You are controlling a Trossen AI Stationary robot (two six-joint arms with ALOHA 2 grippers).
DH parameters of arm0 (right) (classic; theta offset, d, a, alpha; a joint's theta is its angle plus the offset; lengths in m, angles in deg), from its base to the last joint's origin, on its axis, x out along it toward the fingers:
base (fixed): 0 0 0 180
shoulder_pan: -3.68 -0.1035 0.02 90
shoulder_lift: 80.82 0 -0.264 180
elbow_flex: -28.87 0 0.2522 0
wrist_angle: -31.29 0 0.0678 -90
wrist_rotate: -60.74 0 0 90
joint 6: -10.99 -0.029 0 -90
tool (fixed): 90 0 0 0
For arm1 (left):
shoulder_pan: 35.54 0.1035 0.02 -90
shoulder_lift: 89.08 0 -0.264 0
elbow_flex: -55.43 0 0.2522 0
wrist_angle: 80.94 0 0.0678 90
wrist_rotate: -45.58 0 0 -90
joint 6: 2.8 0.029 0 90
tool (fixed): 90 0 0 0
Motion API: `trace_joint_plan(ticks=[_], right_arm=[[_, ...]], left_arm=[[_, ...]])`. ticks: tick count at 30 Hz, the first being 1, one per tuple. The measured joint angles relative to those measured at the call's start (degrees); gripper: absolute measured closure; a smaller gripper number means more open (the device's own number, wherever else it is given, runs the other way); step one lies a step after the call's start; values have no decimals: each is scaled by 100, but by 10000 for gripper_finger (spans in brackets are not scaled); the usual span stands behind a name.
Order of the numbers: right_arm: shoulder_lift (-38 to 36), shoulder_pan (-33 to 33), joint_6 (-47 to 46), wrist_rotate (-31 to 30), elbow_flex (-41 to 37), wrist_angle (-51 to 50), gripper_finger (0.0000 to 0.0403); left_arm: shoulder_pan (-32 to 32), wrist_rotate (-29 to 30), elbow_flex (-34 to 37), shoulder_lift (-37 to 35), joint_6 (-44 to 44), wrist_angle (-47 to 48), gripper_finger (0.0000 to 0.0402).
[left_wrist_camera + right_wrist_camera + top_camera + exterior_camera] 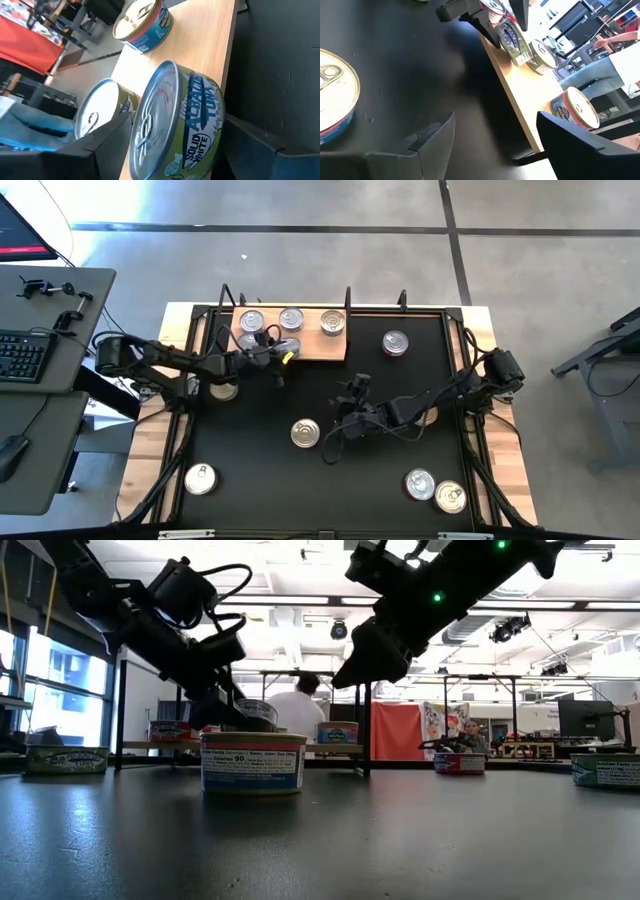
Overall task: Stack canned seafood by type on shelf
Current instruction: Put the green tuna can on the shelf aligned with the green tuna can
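Left pincer: fingers closed on a green-labelled tuna tin held tilted just over the wooden shelf, touching it on both sides. Other tins stand beside it on the shelf. Right pincer: wide, empty, above the black worktop near a loose tin.

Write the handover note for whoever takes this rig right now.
Left pincer: gripping an albacore tuna can just over the wooden shelf.
Right pincer: open, empty, over the mat near the centre can.
Done: four cans on the shelf.
Left: cans scattered on the black mat, including a red-sided one beside the shelf; stacking by type unfinished.
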Motion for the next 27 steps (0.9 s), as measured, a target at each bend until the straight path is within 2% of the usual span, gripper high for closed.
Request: trace_joint_plan(ticks=[7,16,19,22,27], right_arm=[[2,93,-87,348,0,3,132],[4,188,-107,602,0,203,132],[4,187,-93,771,2,337,132],[6,187,-56,1140,2,486,132],[7,187,-42,1485,4,697,132]], left_arm=[[67,-247,-298,0,-637,688,97],[19,-255,-1000,0,-1350,1979,94],[-116,-230,-1202,-33,-1959,2355,94],[-290,-280,-1351,-51,-2708,2572,94],[-499,-150,-1313,-17,-2793,2644,94]])
